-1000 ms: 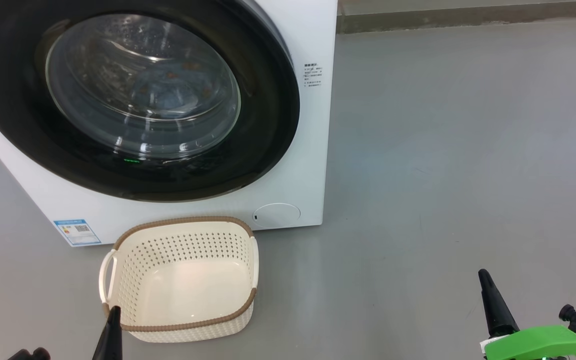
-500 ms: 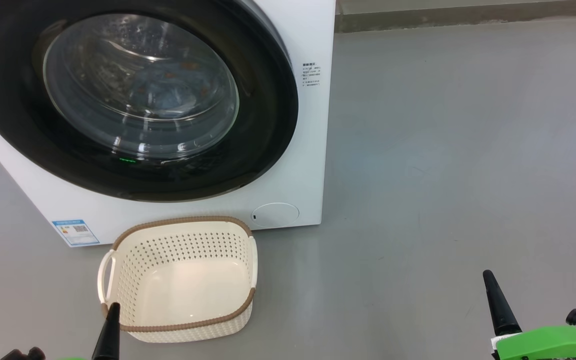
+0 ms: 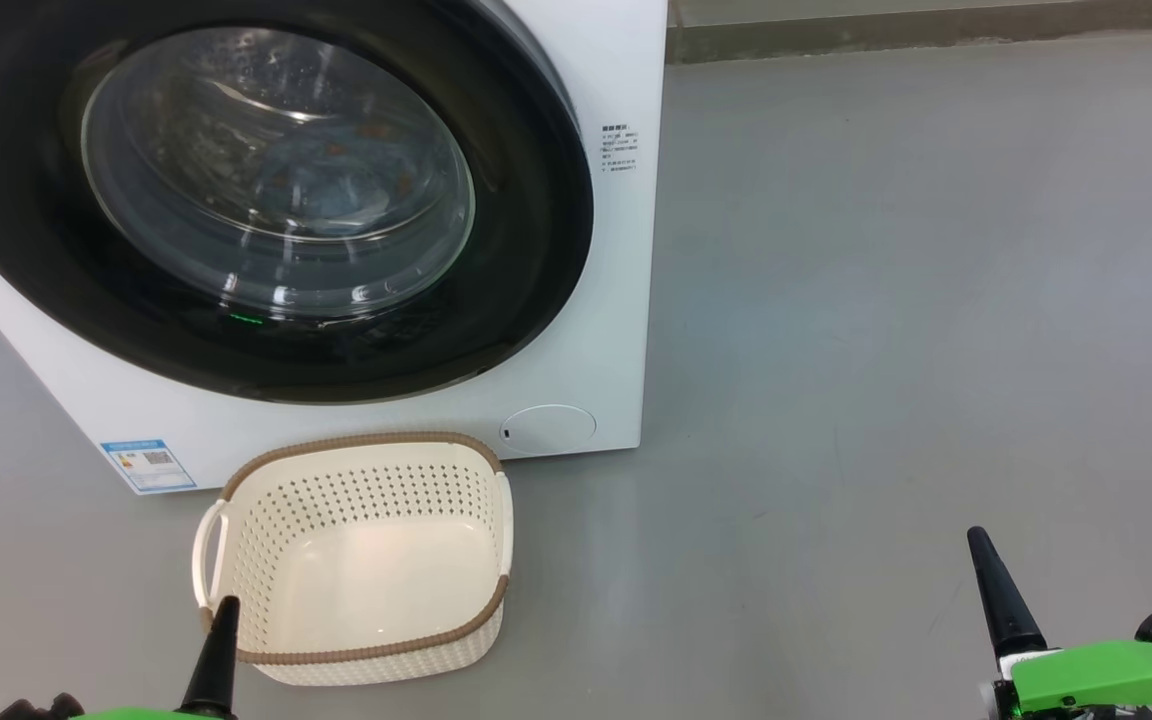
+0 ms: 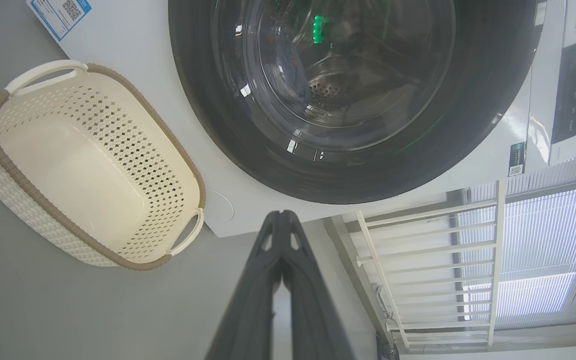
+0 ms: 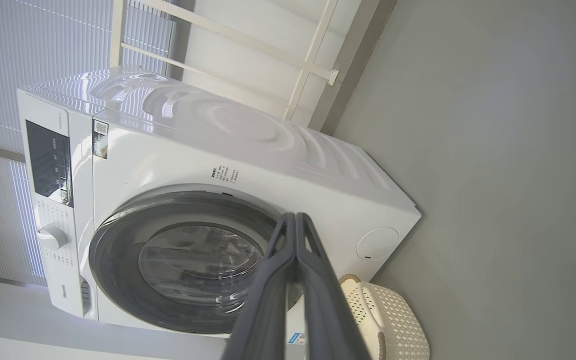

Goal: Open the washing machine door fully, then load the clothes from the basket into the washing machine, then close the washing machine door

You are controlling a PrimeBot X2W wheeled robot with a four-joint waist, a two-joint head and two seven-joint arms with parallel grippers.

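A white front-loading washing machine (image 3: 626,300) stands on a grey floor (image 3: 886,300), seen from in front and above. Its large glossy black door (image 3: 536,250) sits shut against the machine's front, with a bulging glass window (image 3: 276,170) at its centre. Through the glass, inside the drum, lie the clothes (image 3: 336,175), a dim bundle of light blue fabric with orange-brown spots. A blue label sticker (image 3: 148,465) marks the machine's lower left corner, and a round flap (image 3: 549,424) its lower right.

Just in front of the machine, below the door, the basket (image 3: 366,438) stands on the floor. It is cream-white and perforated, with a brown woven-look rim and white side handles, and its smooth bottom is in plain sight.

The left gripper (image 3: 226,612) rises from the bottom edge. In the head view its dark tip overlaps the basket's near left corner; whether it touches the rim cannot be told. The left wrist view shows its two fingers (image 4: 263,280) pressed together with nothing between them.

The right gripper (image 3: 978,545) is well apart from the basket, to the right, over bare floor. Its fingers (image 5: 273,280) are also pressed together and hold nothing. They point toward the door. That view also shows the machine's dark control panel (image 5: 48,160) and a dial (image 5: 52,236).
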